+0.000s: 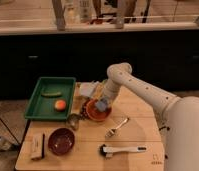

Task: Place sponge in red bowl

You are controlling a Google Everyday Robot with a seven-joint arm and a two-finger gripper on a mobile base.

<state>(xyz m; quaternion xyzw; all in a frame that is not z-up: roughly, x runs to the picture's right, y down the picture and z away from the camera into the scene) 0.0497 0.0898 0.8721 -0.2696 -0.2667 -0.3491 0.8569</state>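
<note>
The red bowl [94, 113] sits on the wooden table [143, 135], just right of the green tray. My gripper [102, 104] hangs over the bowl's right half, low above its inside, at the end of the white arm [138, 87] that reaches in from the right. It has opened and let go of the small blue-grey sponge [101, 104], which rests in the bowl. The arm hides the bowl's far rim.
A green tray [37, 103] at the left holds an orange fruit [60, 104] and a green item [51, 93]. A maroon bowl [61, 140], a tan striped block [37, 146], a small metal cup [73, 120], a fork [117, 127] and a brush [123, 149] lie in front. White packets [88, 90] lie behind the bowl.
</note>
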